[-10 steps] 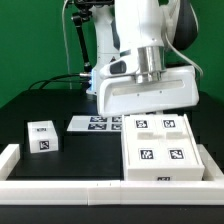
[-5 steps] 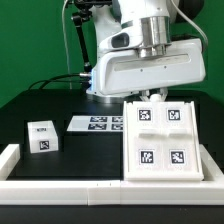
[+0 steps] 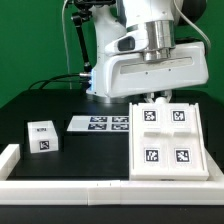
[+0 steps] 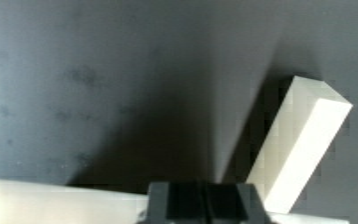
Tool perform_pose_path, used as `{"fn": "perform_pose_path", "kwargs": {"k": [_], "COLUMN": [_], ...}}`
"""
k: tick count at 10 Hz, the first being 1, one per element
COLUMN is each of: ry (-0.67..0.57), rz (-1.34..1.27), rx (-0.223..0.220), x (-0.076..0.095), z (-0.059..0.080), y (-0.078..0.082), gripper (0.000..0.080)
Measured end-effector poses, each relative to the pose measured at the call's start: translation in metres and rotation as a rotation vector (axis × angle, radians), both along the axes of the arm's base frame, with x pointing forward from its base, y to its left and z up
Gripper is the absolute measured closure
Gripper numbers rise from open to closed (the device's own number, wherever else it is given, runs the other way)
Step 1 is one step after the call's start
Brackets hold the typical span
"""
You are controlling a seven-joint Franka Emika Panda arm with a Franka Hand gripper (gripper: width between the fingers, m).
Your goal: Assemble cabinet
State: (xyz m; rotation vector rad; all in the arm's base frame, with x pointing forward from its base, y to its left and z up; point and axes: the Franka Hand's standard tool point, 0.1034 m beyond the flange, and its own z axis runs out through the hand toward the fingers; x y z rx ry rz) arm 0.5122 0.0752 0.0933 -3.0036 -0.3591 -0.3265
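Since 1.0 s ago: cabinet (image 3: 171, 141) has slid toward the exterior view's right. Arm has moved the same way and risen a little.

Cabinet now leans up steeply at 4 o'clock in the exterior view, four tagged compartments facing the camera. Its near edge is against the white rail (image 3: 80, 189) that runs along 6 o'clock.

Gripper (image 3: 151, 98) stands at the cabinet's 12 o'clock edge, fingertips just at or touching the far wall. Contact itself is too small to confirm.

Wrist view: gripper (image 4: 202, 206) fingers look pressed together with nothing between them. A white slab (image 4: 302, 141) lies near them on the dark table (image 4: 105, 90). Cannot tell which part it is.

Block (image 3: 42, 135) sits at 8 o'clock, well apart from the cabinet. Marker board (image 3: 98, 123) lies between them, nearer the centre, untouched.

Judgement: step in hand is tipping the cabinet up by its far edge with closed fingers.

To do it well:
- Keep the tips low on the far wall, so they push and do not ride over the rim.
- Lift at the middle of that edge, since an off-centre lift will twist the box.
- Go slowly and stop once the cabinet is upright.
- Watch that the tips do not drop into a compartment.
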Motion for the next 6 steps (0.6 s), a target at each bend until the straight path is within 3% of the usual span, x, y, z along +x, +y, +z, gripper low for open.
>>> {"fn": "perform_pose_path", "kwargs": {"k": [3,6], "ry": [0.031,0.021], "rz": [0.006,0.008], "rx": [0.001,0.000], "x": [0.009,0.014], "z": [0.019,0.029], "y": [0.000,0.000], "gripper": [0.0797,0.0797]}}
